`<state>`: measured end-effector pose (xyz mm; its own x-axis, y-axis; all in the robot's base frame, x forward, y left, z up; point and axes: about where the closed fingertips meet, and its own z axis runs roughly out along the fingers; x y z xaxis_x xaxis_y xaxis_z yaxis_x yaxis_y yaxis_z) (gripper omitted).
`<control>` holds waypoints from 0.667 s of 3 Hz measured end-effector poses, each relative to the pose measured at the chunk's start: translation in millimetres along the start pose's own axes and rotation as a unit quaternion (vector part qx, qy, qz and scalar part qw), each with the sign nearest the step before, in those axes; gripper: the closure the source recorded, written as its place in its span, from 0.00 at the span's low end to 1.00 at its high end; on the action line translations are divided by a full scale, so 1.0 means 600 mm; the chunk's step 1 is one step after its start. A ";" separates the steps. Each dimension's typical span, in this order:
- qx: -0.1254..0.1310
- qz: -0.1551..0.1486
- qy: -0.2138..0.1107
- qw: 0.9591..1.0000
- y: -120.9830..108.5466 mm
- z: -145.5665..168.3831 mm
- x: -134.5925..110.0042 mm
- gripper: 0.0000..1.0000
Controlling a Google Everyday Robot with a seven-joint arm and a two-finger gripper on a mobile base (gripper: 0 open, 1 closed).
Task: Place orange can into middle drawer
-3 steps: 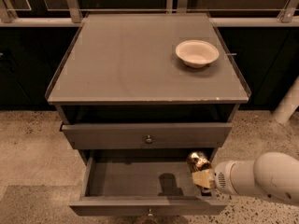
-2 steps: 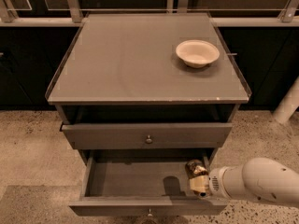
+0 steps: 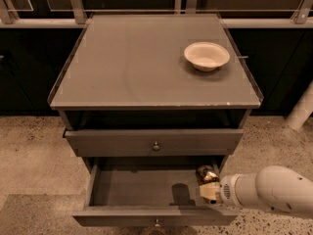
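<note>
In the middle of the view stands a grey cabinet [image 3: 238,118] on a speckled floor [image 3: 34,151]. The cabinet's flat surface [image 3: 132,62] fills most of the upper half of the view. At the cabinet's lower front, the middle drawer [image 3: 137,186] is pulled well out, with its dark inside showing. Directly above it in the cabinet, the upper drawer [image 3: 112,143] is closed or nearly so, with a small round knob [image 3: 156,146] at the centre of its front. A white arm [image 3: 279,190] reaches in from the cabinet's right side, low down at the level of the open drawer. A white bowl [image 3: 206,56] sits toward the back right of the cabinet's surface. The hand [image 3: 209,188] is at the cabinet's lower right, inside the right end of the middle drawer, and it pinches the can [image 3: 207,174]. The can stands upright, shiny and orange-gold, over the drawer's right end near its side wall. It casts a dark shadow [image 3: 180,194] on the drawer bottom to its left.
</note>
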<state>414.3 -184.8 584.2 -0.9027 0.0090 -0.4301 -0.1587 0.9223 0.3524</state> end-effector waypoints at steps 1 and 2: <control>-0.016 0.012 -0.030 0.999 0.002 0.026 -0.017 1.00; -0.031 0.018 -0.050 0.998 0.012 0.068 -0.028 1.00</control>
<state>444.7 -162.4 560.3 -0.8641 0.0829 -0.4965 -0.1541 0.8955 0.4176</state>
